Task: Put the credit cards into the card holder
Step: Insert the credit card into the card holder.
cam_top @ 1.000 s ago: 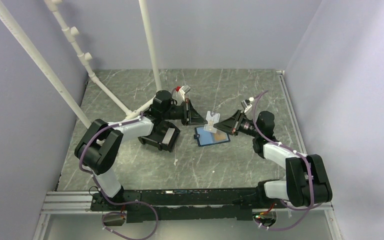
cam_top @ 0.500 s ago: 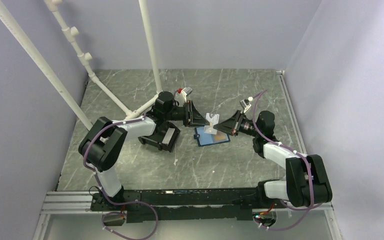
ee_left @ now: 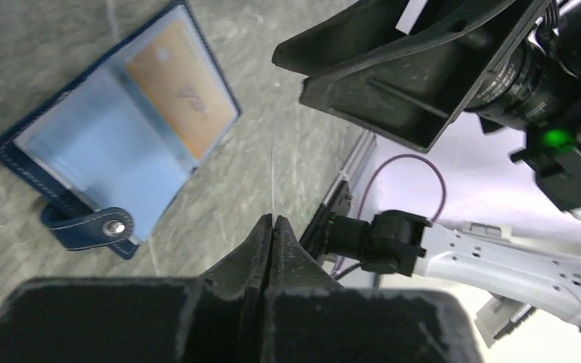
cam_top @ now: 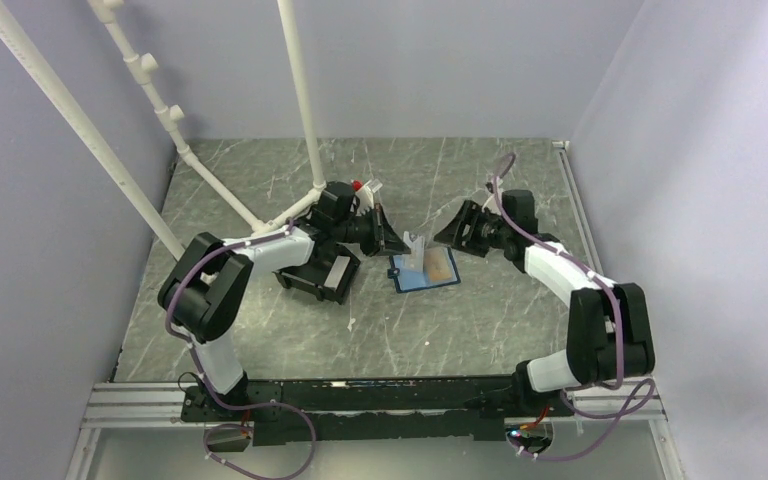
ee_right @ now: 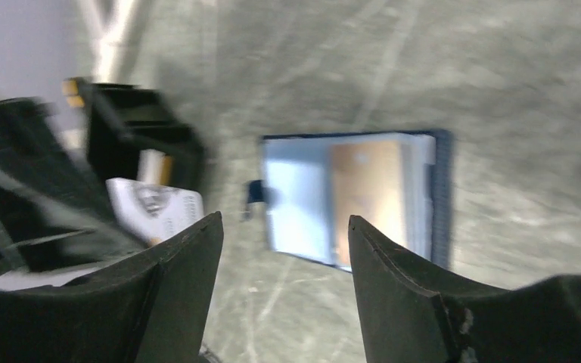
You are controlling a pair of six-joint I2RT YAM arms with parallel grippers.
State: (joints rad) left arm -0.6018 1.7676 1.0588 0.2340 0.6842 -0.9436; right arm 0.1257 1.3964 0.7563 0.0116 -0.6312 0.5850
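The card holder (cam_top: 426, 269) lies open on the table, light blue inside, with the orange-tan credit card (cam_top: 440, 267) in its right pocket. My left gripper (cam_top: 397, 243) is shut on the pale credit card (cam_top: 416, 244), held on edge just above the holder's left half. In the left wrist view the card (ee_left: 272, 170) shows only as a thin white line rising from the shut gripper (ee_left: 272, 221), with the holder (ee_left: 113, 144) to the left. My right gripper (cam_top: 445, 235) stands open and empty, to the right of the card. Its wrist view, gripper (ee_right: 284, 219), shows the holder (ee_right: 295, 204) and pale card (ee_right: 155, 206).
A black plastic bin (cam_top: 318, 275) sits left of the holder, under the left arm. White pipes (cam_top: 300, 100) rise from the back left of the table. Pale lavender walls close in both sides.
The left gripper closed on the pale card. The right gripper let the card go, opened wide and drew back down and to the right.
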